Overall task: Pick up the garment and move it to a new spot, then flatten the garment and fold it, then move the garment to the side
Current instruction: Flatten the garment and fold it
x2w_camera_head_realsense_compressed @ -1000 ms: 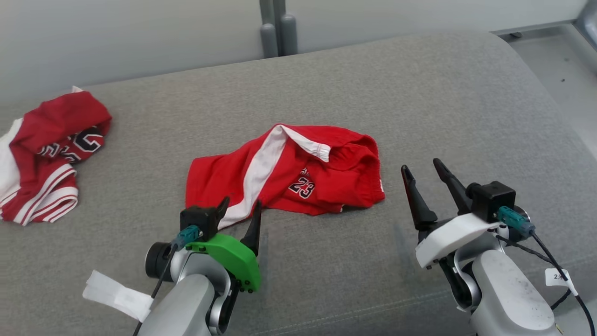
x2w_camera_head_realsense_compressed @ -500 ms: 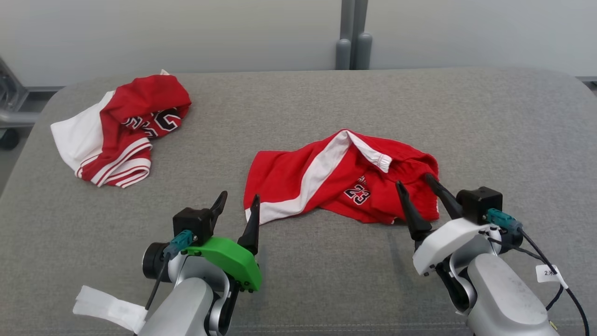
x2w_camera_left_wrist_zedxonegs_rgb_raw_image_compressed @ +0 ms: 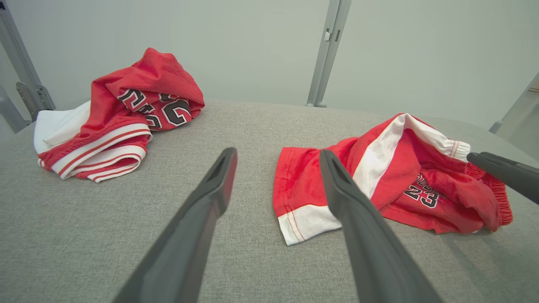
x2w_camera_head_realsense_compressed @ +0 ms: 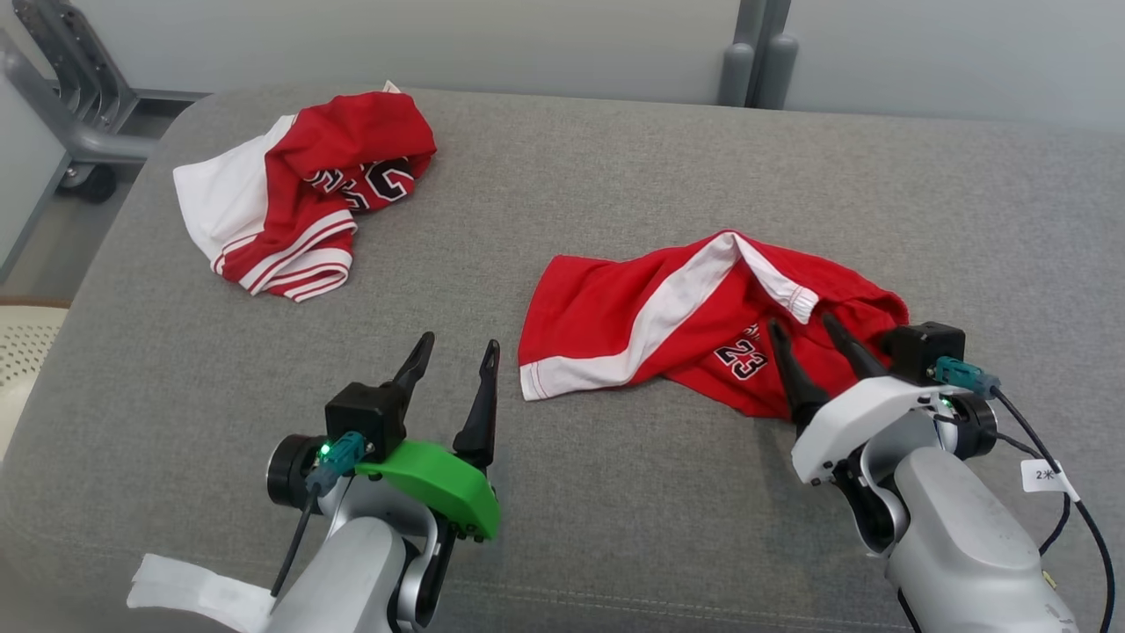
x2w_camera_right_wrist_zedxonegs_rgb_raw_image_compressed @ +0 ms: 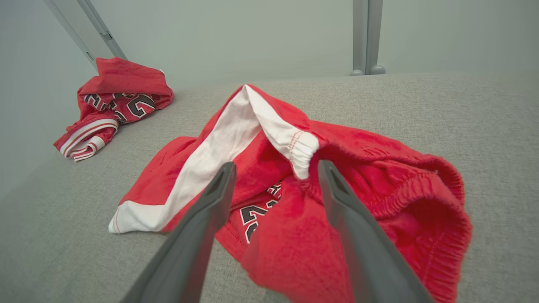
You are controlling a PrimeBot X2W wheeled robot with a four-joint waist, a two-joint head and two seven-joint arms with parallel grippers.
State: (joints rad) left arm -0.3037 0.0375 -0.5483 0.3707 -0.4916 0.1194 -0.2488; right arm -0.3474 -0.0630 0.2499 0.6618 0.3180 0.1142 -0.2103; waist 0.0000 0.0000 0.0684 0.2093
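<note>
The crumpled shorts [x2w_camera_head_realsense_compressed: 668, 308] are not yet lifted, flattened or folded, and nothing is held by the spread-apart left gripper [x2w_camera_head_realsense_compressed: 460, 343] or right gripper [x2w_camera_head_realsense_compressed: 800, 322].

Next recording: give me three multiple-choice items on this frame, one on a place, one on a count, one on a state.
1. The jersey lies: A at the cushion's far left; B on the floor; C at its near right.
2. Red garments on the cushion: A one; B two; C three.
3. Over the shorts, the right gripper is: A open; B shut on cloth; C shut, empty.
Answers: 1 A, head view shows it there; 2 B, jersey and shorts; 3 A, its fingers stand apart.
</note>
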